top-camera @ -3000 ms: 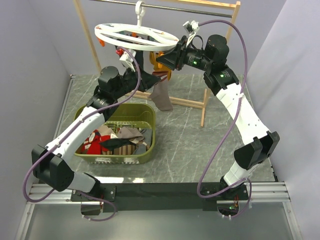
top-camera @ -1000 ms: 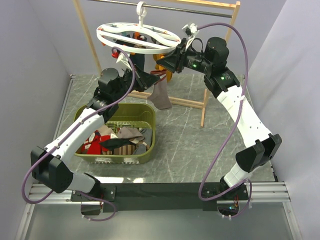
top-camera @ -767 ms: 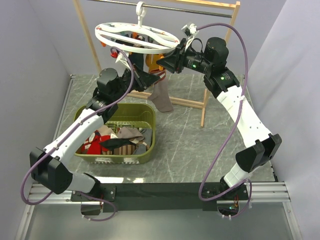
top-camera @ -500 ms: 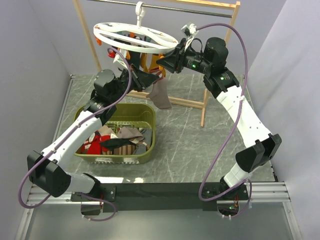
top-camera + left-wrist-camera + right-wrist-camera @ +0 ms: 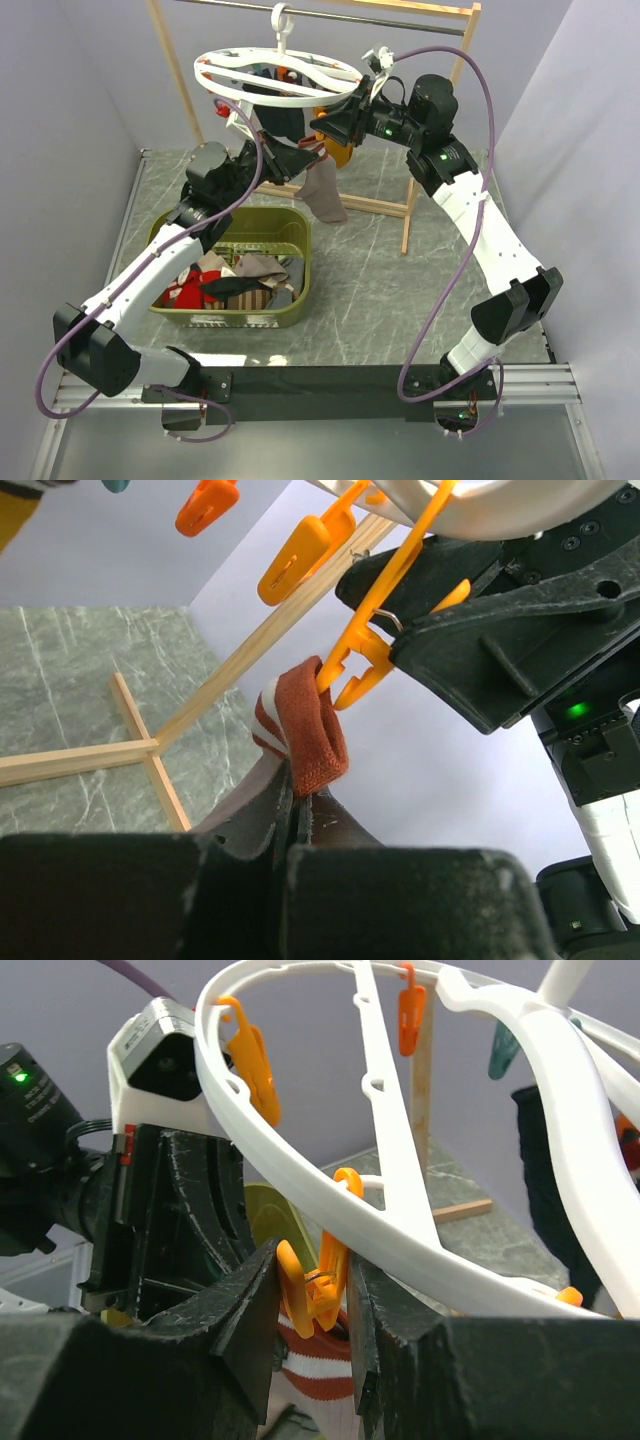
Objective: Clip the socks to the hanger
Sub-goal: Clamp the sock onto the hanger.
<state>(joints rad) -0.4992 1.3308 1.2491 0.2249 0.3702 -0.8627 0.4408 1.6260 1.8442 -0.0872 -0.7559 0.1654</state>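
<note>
One taupe grey-brown sock (image 5: 305, 735), red-and-white striped cuff, is being pinched by the left gripper (image 5: 292, 830) against an orange clip (image 5: 360, 660) on the white oval plastic hanger (image 5: 300, 1175); the right gripper (image 5: 312, 1290) is squeezing that clip. Clipping appears unfinished; second sock not located.

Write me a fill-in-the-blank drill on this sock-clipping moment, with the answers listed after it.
1. The left gripper holds the sock with its striped ____ raised to the clip.
2. The right gripper squeezes that clip, whose colour is ____.
3. The hanger hangs from the rack's rail by its white ____.
4. The green basket sits beneath the ____ arm.

Missing words: cuff; orange; hook; left.
</note>
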